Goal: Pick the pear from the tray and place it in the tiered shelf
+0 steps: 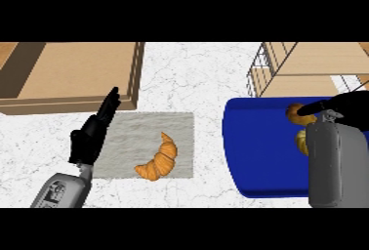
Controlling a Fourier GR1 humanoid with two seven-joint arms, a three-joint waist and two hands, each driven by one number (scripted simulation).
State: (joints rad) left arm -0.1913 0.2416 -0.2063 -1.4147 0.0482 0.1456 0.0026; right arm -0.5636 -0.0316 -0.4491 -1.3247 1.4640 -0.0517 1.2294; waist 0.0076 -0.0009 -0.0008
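A white marbled counter (pixel 209 73) is viewed from steeply above. At 3 o'clock lies a blue tray (pixel 259 146). Near the tray's 1 o'clock corner a golden-brown rounded fruit is seen, taken to be the pear (pixel 293 114). It is partly hidden. A 2nd golden patch just below it, beside the grey forearm, may be part of it or another item; which cannot be told.

The right hand (pixel 344 105) is held over that spot and overlaps the fruit's right edge. Whether it is closed round the pear cannot be told. The tiered shelf (pixel 310 63), wire-framed with wooden levels, stands at 1 o'clock, just beyond the tray.

At 8 o'clock the left hand (pixel 92 134) is shown at rest, straight and pressed together, pointing toward 12 o'clock. Just beside it, toward 6 o'clock of centre, a croissant (pixel 158 158) lies on a grey mat (pixel 137 129). A shallow wooden box (pixel 72 73) fills the 10 o'clock corner.

Progress is judged to be early. The hand is at the pear, but the pear appears to lie on the tray and is not yet lifted. The grasp, the lift, the carry toward 12 o'clock and the setting down on a shelf level are all judged to be left.

No brand, label or writing can be read anywhere.
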